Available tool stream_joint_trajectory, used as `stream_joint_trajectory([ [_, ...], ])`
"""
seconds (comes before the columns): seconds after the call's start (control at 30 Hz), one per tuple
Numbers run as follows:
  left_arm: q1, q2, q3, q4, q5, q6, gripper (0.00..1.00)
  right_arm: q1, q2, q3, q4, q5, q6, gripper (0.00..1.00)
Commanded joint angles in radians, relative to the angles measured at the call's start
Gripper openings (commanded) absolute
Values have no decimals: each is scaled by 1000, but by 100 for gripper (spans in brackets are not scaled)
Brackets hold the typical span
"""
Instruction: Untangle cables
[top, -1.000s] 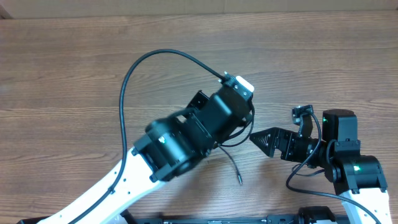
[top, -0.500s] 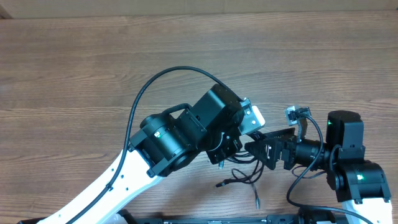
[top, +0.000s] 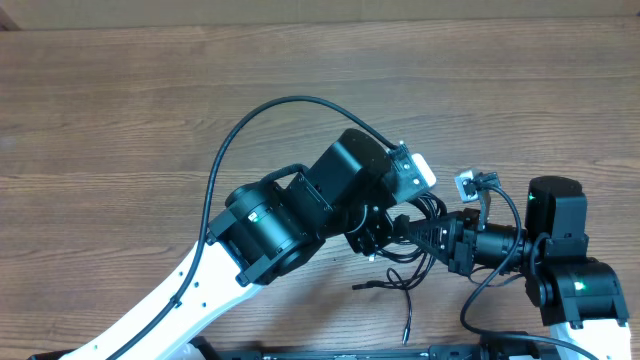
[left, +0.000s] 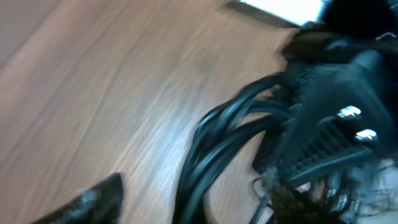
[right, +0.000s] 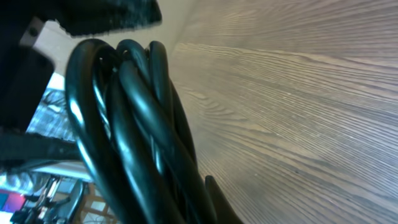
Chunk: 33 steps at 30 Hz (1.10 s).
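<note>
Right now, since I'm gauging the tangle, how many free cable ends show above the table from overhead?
2. One cable end hangs just below the knotted cables, pointing left; the other end hangs lower, nearer the robot. More may be hidden under the left arm.

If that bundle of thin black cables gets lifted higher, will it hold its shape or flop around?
Probably floppy: the thin black cables trail loose ends in slack curls above the wooden table. Likely light, being so thin. Their glossy sheath may slip, and the looped strands could snag on each other.
</note>
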Motion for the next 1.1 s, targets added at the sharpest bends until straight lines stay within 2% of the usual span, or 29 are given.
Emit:
stream_joint_trajectory([
  [0.0,-6,-22,22,-35,-209,-167,86,1,-3,3,3,156,137,4],
  [0.1,-6,-22,22,-93,-357,-281,91,1,-3,3,-2,292,272,4],
  [0.2,-6,-22,22,-127,-423,-385,93,1,-3,3,3,372,373,4],
  [0.33,-6,-22,22,-120,-419,-449,98,1,-3,3,24,379,411,4],
  [0.6,-6,-22,22,-73,-346,-447,100,1,-3,3,39,378,409,4],
  [0.7,-6,-22,22,-61,-308,-394,100,1,-3,3,46,345,365,4],
  [0.8,-6,-22,22,-52,-227,-280,99,1,-3,3,65,267,306,4],
  [0.83,-6,-22,22,-51,-190,-209,96,1,-3,3,73,220,268,4],
  [0.9,-6,-22,22,-51,-174,-142,90,1,-3,3,76,156,214,4],
  [1.07,-6,-22,22,-33,-174,-125,80,1,-3,3,75,84,172,4],
])
